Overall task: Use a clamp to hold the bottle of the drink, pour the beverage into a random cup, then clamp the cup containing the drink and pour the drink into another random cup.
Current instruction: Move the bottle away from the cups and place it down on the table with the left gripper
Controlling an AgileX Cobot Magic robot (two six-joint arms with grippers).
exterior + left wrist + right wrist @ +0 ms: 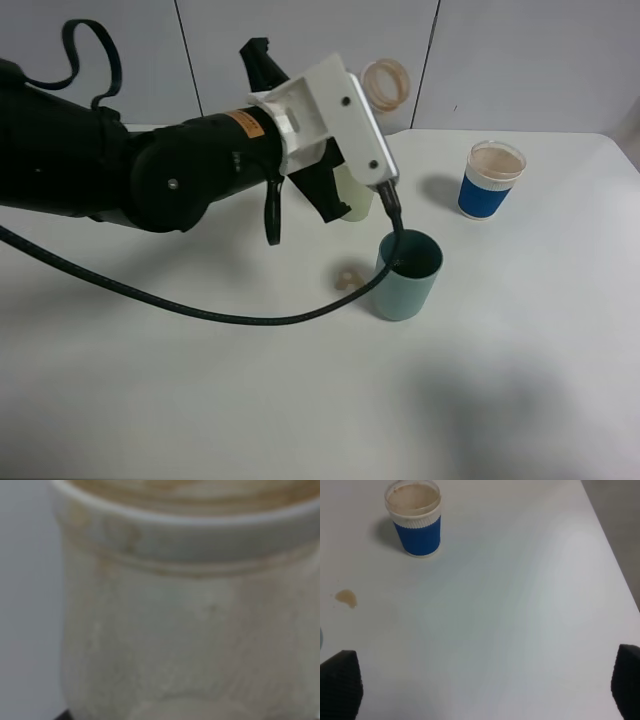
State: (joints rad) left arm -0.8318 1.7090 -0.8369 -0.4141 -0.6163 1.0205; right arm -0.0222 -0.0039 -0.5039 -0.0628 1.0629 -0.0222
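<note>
**White surface with one bottle and three cups**

Left gripper (335,205): set about the pale bottle (357,193), which fills its wrist view, blurred. Whether the fingers press it, I cannot tell. Teal cup (409,275): just beside this gripper on the white surface (200,400), with a brown spot (348,277) at its foot. Right gripper (483,682): fingers wide apart, with the blue cup (415,522) of brown drink well ahead. Pale panelled wall (300,30) behind.

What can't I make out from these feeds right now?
- Left jaws' grip: high view, hidden behind the wrist housing; left wrist view is filled by a blurred pale container.
- Teal cup contents: high view, interior dark.
- Right jaws: right wrist view, cut off by frame edge.
</note>
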